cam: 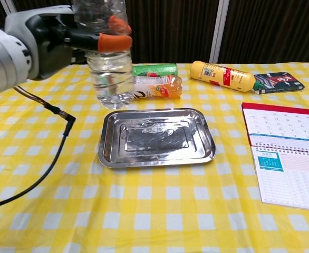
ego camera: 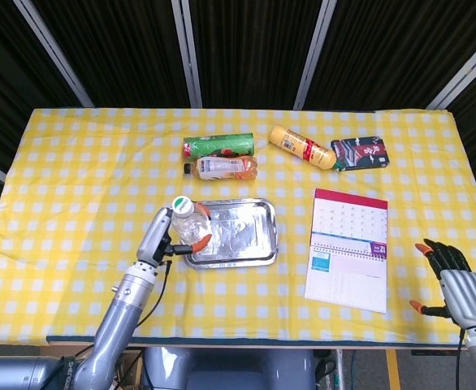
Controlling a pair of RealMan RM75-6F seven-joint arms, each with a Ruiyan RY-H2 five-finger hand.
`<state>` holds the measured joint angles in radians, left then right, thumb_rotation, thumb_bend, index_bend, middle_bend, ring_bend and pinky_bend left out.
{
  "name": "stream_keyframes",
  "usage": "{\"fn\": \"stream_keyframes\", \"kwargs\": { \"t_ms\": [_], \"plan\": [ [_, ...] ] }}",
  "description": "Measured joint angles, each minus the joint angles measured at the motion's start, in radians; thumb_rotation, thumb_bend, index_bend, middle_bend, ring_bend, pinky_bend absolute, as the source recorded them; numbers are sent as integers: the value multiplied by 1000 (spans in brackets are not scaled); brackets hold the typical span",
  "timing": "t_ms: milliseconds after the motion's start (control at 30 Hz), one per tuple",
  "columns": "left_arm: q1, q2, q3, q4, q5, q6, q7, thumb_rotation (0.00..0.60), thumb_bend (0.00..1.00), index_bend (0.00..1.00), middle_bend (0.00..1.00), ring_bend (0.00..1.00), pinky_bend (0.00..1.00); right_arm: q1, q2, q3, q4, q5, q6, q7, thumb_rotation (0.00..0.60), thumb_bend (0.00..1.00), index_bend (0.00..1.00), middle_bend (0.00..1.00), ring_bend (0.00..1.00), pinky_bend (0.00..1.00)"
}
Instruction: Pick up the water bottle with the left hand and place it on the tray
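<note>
My left hand (ego camera: 166,234) (cam: 65,39) grips a clear water bottle (ego camera: 191,227) (cam: 108,68) with a white cap, held upright in the air above the left edge of the steel tray (ego camera: 254,244) (cam: 196,155). The bottle's base hangs just over the tray's left rim in the chest view. My right hand (ego camera: 459,287) is open at the table's near right corner, fingers spread, holding nothing; the chest view does not show it.
Behind the tray lie a green can (ego camera: 219,146) (cam: 157,69), an orange drink bottle (ego camera: 226,168) (cam: 157,87) and a yellow bottle (ego camera: 301,147) (cam: 222,76), with a dark packet (ego camera: 361,153) (cam: 278,82) beside it. A calendar pad (ego camera: 348,248) (cam: 287,153) lies right of the tray.
</note>
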<state>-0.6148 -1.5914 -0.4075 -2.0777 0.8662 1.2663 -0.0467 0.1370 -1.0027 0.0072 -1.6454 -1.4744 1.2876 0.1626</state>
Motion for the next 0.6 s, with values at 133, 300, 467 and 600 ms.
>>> {"fn": "stream_keyframes", "kwargs": {
  "t_ms": [133,300,467,600],
  "plan": [
    [64,112,-6,-30,14,11,-40,600,515,773,775,217,84,4,-5,-2,-3,1,-10,-14,600,158,128,73,1,0],
    [160,269,-7,-38,54,-5,-168,600,515,774,775,217,84,7,-11,-3,-8,8,-18,-33,600,158,128,73,1,0],
    [223,341,3,24,91,-76,-338,600,515,777,778,217,84,8,-14,-4,-12,12,-22,-42,600,158,128,73,1,0],
    [218,319,16,109,100,-137,-383,600,519,779,782,220,87,9,-13,-2,-10,17,-24,-37,600,158,128,73,1,0]
  ]
}}
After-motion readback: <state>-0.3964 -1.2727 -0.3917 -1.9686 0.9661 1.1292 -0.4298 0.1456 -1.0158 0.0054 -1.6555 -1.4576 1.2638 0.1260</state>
